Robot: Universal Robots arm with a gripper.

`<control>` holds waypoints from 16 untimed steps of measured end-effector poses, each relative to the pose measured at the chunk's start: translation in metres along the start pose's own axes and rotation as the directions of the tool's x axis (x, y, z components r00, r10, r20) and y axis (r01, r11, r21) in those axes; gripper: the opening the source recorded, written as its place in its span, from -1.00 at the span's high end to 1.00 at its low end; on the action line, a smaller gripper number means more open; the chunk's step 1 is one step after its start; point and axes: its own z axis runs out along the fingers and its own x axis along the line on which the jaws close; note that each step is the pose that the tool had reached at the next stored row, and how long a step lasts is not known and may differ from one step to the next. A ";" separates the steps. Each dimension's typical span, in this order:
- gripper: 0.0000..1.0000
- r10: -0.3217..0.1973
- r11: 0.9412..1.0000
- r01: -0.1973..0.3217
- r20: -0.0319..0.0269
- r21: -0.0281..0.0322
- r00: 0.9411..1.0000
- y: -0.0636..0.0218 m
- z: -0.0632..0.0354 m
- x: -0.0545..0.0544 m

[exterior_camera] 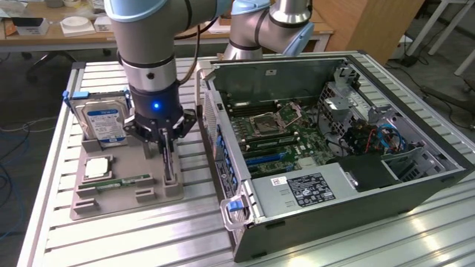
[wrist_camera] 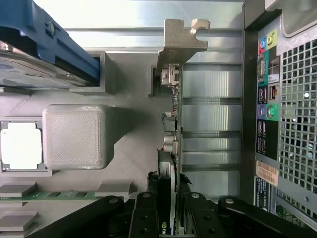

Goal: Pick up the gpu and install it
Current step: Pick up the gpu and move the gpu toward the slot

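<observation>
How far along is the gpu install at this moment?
Done: the approach and the grasp. In hand: the gripper is closed on the top edge of the gpu. The card stands on edge in its slot on the gray tray, not yet lifted. Left: lifting it and seating it in the open computer case.

**Lab room: ribbed metal surface, wood furniture behind**

The surface [exterior_camera: 111, 239] was ribbed silver aluminium, with bright glare patches toward the exterior view's lower right. Behind it stood a wooden desk [exterior_camera: 52, 40] carrying white boxes [exterior_camera: 78, 25]. A tall light-wood cabinet [exterior_camera: 367, 22] stood at the exterior view's right, with white furniture legs [exterior_camera: 438, 25] just beyond. The floor [exterior_camera: 33, 83] was grey, with a blue cable [exterior_camera: 6, 183] on the exterior view's left and black cables [exterior_camera: 445, 92] on its right.
</observation>
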 end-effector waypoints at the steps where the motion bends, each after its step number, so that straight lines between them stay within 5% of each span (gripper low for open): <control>1: 0.48 0.000 1.000 0.000 0.000 0.000 1.000 0.0000 -0.0019 0.000; 9: 0.48 0.000 1.000 0.000 0.000 0.004 1.000 0.0003 -0.0154 0.000; 16: 0.48 -0.003 1.000 0.003 0.000 0.005 1.000 0.0003 -0.0156 0.000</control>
